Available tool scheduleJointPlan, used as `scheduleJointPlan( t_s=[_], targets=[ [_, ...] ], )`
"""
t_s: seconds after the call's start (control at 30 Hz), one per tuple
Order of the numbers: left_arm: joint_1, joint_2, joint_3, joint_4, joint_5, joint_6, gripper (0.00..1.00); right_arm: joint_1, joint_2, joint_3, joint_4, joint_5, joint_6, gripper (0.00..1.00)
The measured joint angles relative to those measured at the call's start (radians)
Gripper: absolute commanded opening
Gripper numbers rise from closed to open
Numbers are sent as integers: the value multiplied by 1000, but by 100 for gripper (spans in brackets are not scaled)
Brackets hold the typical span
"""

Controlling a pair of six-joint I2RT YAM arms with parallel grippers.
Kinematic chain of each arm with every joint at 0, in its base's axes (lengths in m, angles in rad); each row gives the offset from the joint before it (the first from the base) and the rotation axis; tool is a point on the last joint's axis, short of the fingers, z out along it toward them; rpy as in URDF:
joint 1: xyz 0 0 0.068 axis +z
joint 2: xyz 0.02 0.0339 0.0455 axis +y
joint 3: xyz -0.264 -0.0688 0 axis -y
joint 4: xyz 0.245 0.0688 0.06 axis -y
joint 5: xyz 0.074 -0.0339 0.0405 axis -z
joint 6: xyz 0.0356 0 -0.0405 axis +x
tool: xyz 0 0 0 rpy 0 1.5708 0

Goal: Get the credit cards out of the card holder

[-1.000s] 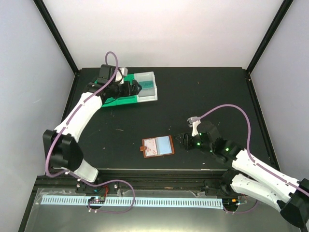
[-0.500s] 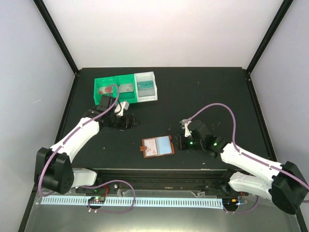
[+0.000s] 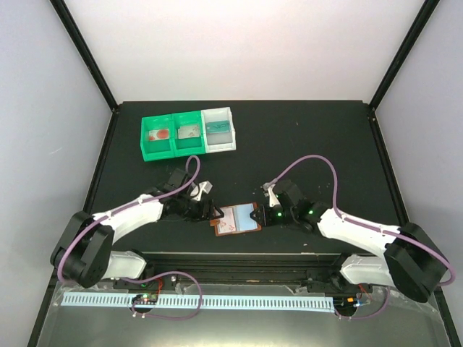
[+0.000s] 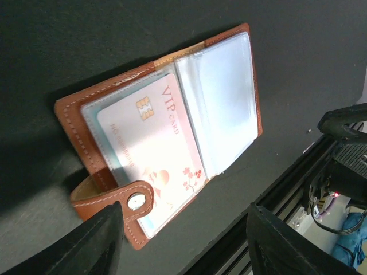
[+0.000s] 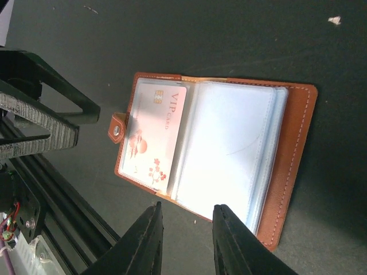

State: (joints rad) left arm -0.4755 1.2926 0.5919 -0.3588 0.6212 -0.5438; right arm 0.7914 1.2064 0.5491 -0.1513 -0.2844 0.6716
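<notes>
Card holder (image 3: 236, 218) lies open between my pincers, long axis running arm to arm. Left pincer (image 3: 210, 212) spread wide, nearer VIP card (image 4: 152, 149). Right pincer (image 3: 265, 215) parted less, seemingly not touching.

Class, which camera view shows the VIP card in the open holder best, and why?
The left wrist view: the VIP card is largest, chip and lettering readable, in the card holder. The right wrist view shows it smaller; the top view, only a pinkish patch.
</notes>
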Motion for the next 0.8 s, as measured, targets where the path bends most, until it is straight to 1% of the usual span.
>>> scheduleJointPlan(
  t_s=[0.23, 0.37, 0.43, 0.57, 0.8],
  targets=[
    [-42, 65, -28, 97, 11, -46, 59, 0, 80, 0, 45, -43, 0, 25],
    [-56, 89, -46, 128, 11, -63, 52, 0, 124, 0, 60, -57, -8, 25],
    [-58, 102, -48, 137, 10, -67, 50, 0, 143, 0, 60, -58, -13, 25],
    [-62, 122, -48, 164, 2, -71, 48, 0, 176, 0, 58, -45, -24, 24],
    [-63, 166, -47, 223, -5, -79, 45, 0, 209, -2, 53, 23, -41, 22]
  ],
)
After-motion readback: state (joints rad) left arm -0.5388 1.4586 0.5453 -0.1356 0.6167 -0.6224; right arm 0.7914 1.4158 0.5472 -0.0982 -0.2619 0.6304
